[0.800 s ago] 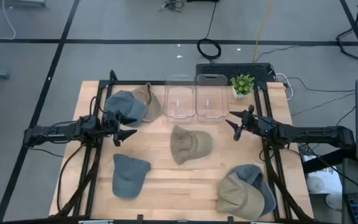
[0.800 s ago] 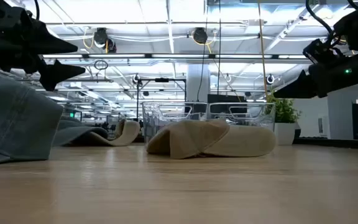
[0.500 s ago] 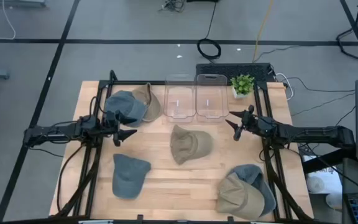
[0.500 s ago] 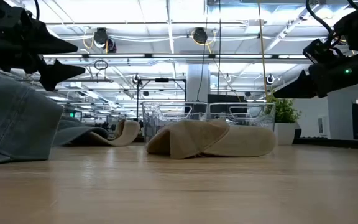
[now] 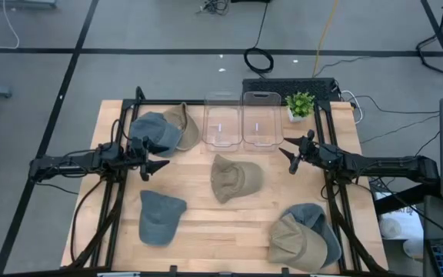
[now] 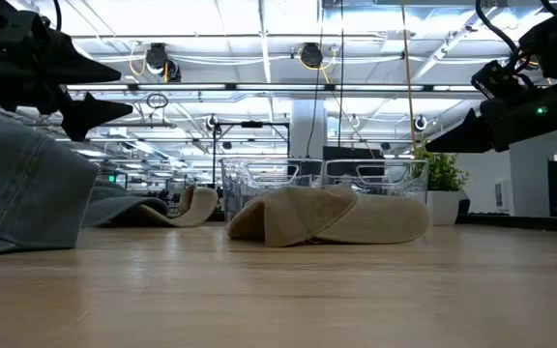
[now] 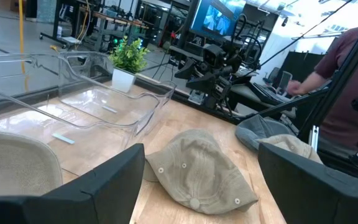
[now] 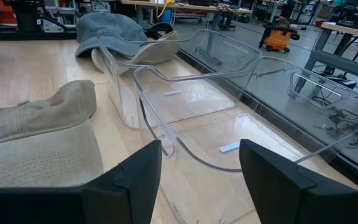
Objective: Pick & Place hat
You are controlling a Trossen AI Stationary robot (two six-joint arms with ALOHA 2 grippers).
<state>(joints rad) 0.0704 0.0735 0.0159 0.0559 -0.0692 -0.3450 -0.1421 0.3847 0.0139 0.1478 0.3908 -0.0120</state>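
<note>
Hat placement has not started, judging by the layout: the khaki cap (image 5: pixel 235 178) lies flat at the centre of the desk (image 5: pixel 206 235), just in front of the two clear plastic bins (image 5: pixel 241 120), and no hat is inside either bin. The remaining hats are also on the desk surface: a grey-blue cap (image 5: pixel 160 216) toward the front left, a grey-blue cap overlapping a khaki one (image 5: pixel 164 131) at the rear left beside the bins, and a second overlapped pair (image 5: pixel 304 238) at the front right. A small potted plant (image 5: pixel 300 105) stands just beside the bins at the rear right. The left gripper (image 5: pixel 158 165) hovers above the desk between the rear-left pair and the front-left cap, its fingers (image 7: pixel 98 186) spread wide with nothing between them; the left wrist view looks past them onto the central khaki cap. The right gripper (image 5: pixel 289 159) hovers near the front right corner of the bins, to the right of the central cap, its fingers (image 8: pixel 129 183) parted and holding nothing; the right wrist view faces the bin walls. A person's sleeve (image 7: pixel 353 81) shows beyond the desk in the left wrist view. All steps appear to remain: approach, grasp, lift, transfer and release. The central cap is the likeliest first target, being reachable by either arm.
</note>
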